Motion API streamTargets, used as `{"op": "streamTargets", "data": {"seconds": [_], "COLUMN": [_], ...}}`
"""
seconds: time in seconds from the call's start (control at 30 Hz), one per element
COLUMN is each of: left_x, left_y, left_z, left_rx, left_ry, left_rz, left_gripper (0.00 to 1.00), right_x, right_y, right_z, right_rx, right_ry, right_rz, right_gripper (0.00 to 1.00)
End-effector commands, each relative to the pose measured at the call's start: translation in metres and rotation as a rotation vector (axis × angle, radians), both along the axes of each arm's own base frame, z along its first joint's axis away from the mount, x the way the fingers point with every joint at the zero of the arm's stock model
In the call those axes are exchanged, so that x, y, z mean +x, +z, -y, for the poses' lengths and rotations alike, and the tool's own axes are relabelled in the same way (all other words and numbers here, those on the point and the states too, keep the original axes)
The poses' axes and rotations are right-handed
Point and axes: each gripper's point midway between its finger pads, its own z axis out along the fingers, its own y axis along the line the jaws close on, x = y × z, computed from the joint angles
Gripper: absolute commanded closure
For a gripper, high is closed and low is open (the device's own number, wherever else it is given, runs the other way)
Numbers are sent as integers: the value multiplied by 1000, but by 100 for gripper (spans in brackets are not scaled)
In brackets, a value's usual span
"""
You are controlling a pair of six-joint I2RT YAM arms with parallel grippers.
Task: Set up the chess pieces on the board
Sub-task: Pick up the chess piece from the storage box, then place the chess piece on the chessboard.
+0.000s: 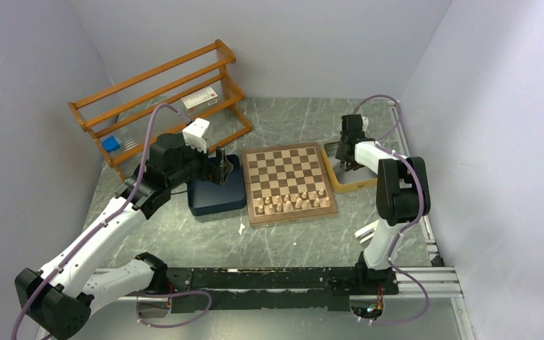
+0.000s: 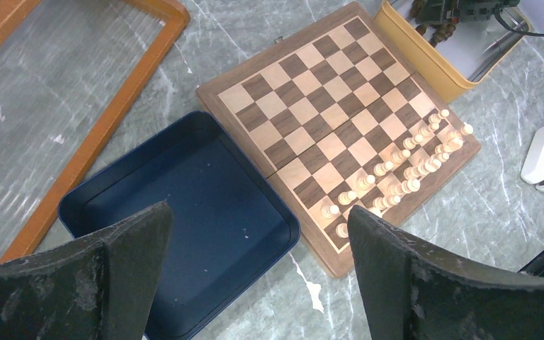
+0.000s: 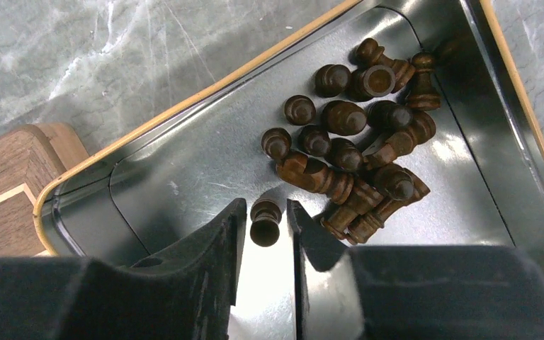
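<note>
i have the right gripper [image 3: 264, 207] down in the yellow-rimmed tin [image 3: 184, 177] beside the board's [image 2: 304, 92] right edge, jaws narrowed around one dark pawn [image 3: 265, 223]; whether they're pinching it i cannot tell. the other chess pieces [image 3: 347, 156], roughly fifteen, lie heaped toward the tin's far corner, with none on the board. two rows of pale chessmen [image 2: 404, 166] line its near edge. the left gripper [image 2: 258, 211] hangs wide open and empty over the one blue tray [image 2: 205, 198].
</note>
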Motion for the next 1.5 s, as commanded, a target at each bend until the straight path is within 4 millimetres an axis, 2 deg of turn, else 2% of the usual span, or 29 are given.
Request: {"op": "streamTargets", "data": {"seconds": [0.0,0.27,0.5,0.67,0.83,0.97,1.1,1.47], "left_x": [-1,-1,0,0,-1,-1,-2,-3], "left_y": [2,1,-1,0,1,1,2,5], "left_z": [-1,1,1,2,1,1,0,-2], "left_rx": [6,3,4,1,1,1,1,-1], "left_ry": [1,-5,-8,-7,-8,-7,-4,1], "left_rz": [22,19,15,16,19,20,23,34], "left_gripper": [2,2,2,2,2,2,2,2], "right_x": [8,7,12,18,26,28,31,41], "right_y": [7,25,54,79,95,96,86,56], "right_z": [6,8,0,-24,-67,-108,-133,-134], "right_rx": [-14,-37,-61,-37,0,17,18,-30], "right_ry": [-9,-15,-9,48,153,235,272,235], "right_rz": [29,49,79,130,183,190,180,66], "right_gripper": [71,80,83,84,84,84,84,83]}}
